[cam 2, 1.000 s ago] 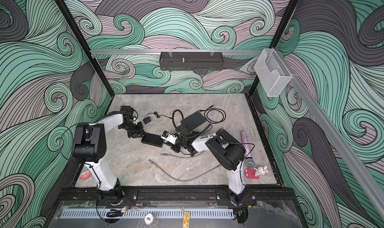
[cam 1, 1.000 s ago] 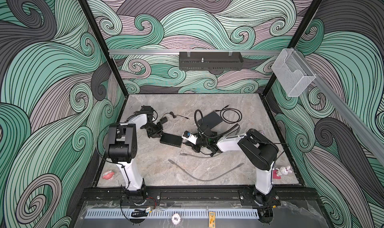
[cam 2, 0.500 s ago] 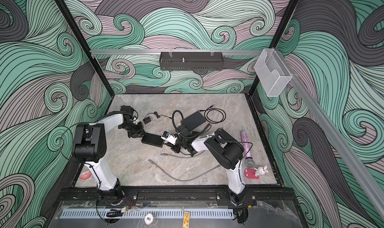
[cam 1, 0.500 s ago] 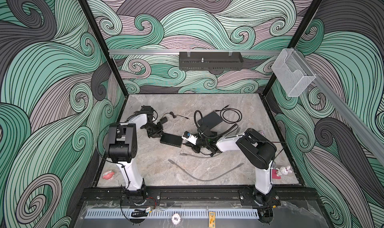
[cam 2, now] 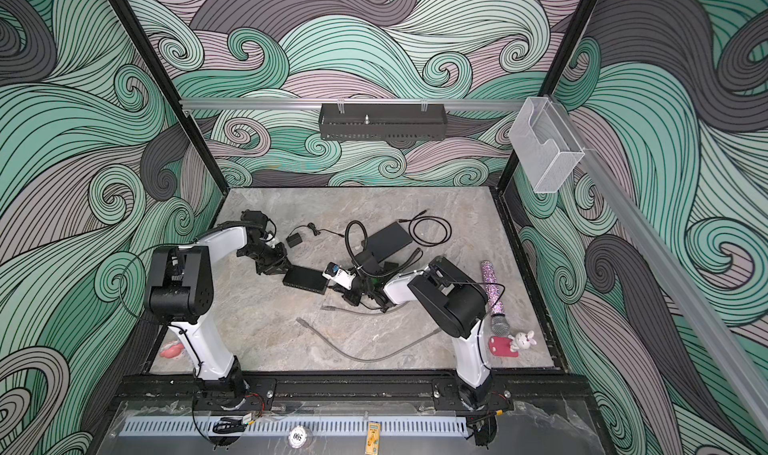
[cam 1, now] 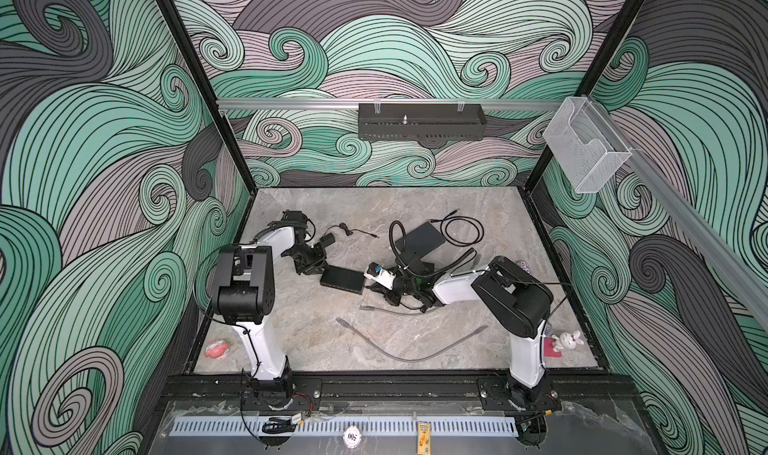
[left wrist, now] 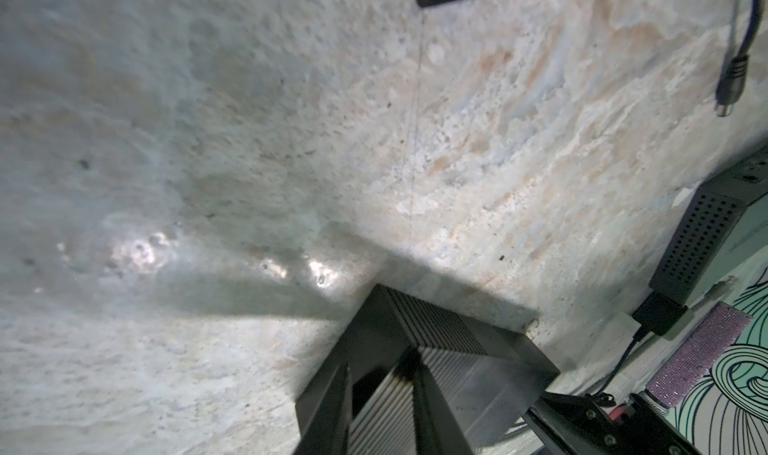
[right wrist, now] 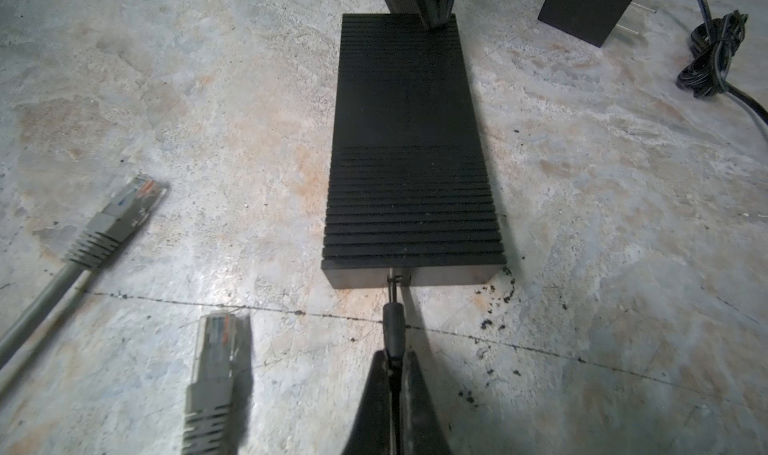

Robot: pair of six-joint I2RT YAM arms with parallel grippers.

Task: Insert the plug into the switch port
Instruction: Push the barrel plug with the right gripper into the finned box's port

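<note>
Gripping, right jaws: I am closed tight on the slim black barrel plug [right wrist: 393, 328], pinching its rear end so that its thin metal pin points away from me.
Plug tip: the pin meets the switch port [right wrist: 398, 280]; how deep it sits I cannot tell.
Switch port: a small socket in the middle of the right end face of the narrow ribbed matte black box [right wrist: 409, 141].
Box: it lies flat near the middle of the grey marbled table [cam 1: 415, 208], seen in both top views [cam 2: 305, 279], its long side running left to right between my two arms.
Left jaws: they stand on the box's left end with a narrow gap between them; whether they clamp it or only press on it I cannot tell.
Grey network cables: two loose connectors [right wrist: 124, 208] [right wrist: 214, 340] lie on the table on the near side of the box, apart from it.
Wider flat dark-grey box [cam 1: 417, 241]: farther back and to the right, well apart from the port.
Black cube-shaped power adapter [cam 1: 328, 238]: on the table beyond the box's left end.
</note>
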